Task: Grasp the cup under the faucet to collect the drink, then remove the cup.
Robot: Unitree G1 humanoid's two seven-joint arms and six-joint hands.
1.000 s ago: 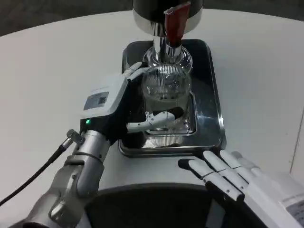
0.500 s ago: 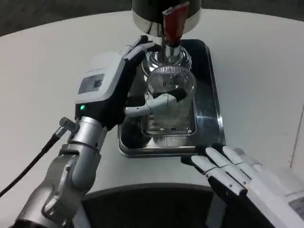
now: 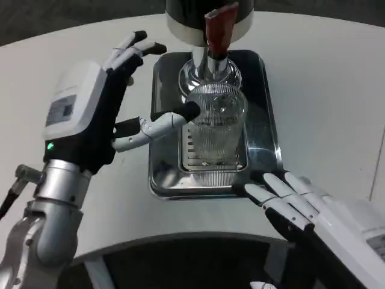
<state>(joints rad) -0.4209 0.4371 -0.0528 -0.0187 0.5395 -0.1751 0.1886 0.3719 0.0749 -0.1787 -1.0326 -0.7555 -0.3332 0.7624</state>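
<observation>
A clear ribbed cup (image 3: 214,129) stands on the grille of a steel drip tray (image 3: 269,129), right below the faucet with the red lever (image 3: 218,31). My left hand (image 3: 99,111) is raised to the left of the tray with its fingers spread. Its thumb tip lies close to the cup's left rim, and the hand holds nothing. My right hand (image 3: 287,205) hovers at the tray's near right corner, fingers stretched out and apart.
The dark round dispenser body (image 3: 186,15) with a chrome base stands at the far end of the tray. White table (image 3: 337,90) extends on both sides. A dark curved edge of the table runs along the bottom.
My left hand has moved away from the cup and drawn back to the left and upward. The cup stays on the grille. The right hand has barely moved.
</observation>
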